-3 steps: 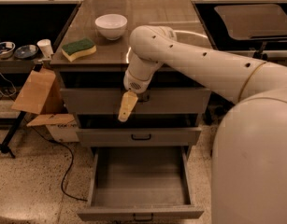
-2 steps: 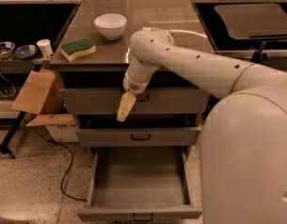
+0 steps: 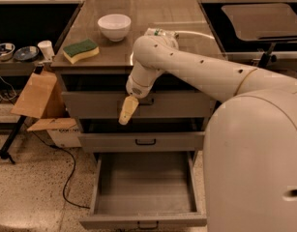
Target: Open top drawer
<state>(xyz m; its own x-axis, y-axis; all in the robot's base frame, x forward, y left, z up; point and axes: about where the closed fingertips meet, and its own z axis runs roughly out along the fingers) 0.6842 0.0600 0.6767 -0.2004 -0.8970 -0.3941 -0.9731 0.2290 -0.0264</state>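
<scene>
Closely before wide grey top drawer (image 3: 90, 105), tan gripper (image 3: 128, 111).

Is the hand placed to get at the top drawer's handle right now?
Probably yes: the hand hangs before the top drawer front, just beside its handle, with nothing between them.

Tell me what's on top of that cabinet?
A white bowl and green sponge; the arm hides part of it. The end effector hangs before the top drawer.

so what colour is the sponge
The sponge is green over yellow, camera view; gripper hangs before the top drawer.
</scene>
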